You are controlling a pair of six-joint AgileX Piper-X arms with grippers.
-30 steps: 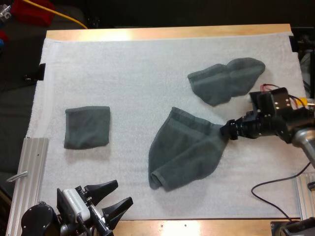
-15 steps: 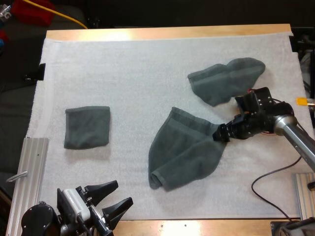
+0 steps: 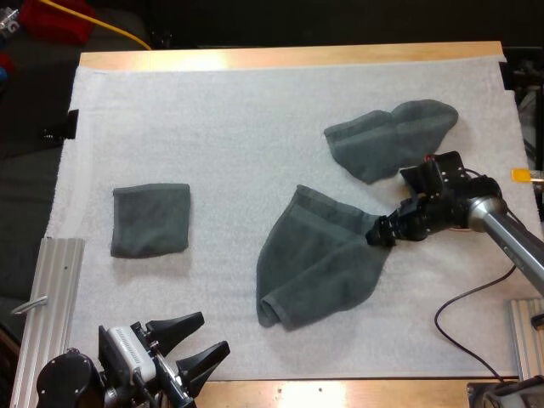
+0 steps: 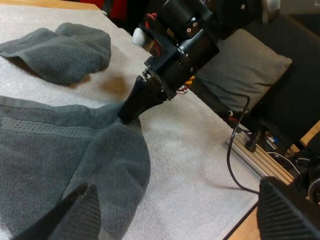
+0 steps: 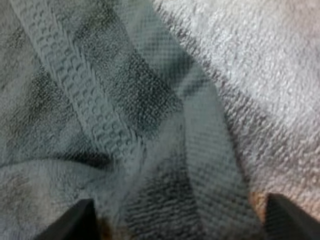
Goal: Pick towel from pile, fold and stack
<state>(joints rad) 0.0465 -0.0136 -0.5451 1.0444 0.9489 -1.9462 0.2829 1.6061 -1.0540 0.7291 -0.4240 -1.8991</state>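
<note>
Where the towel [image 3: 319,263] tapers — bare mat [image 3: 425,297] beyond — right pincer [image 3: 376,235] gapes.

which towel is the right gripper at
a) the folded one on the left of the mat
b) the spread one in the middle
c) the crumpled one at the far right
b: in the high view the right gripper is at the right-hand corner of the spread towel, apart from the crumpled towel and far from the folded towel.
</note>
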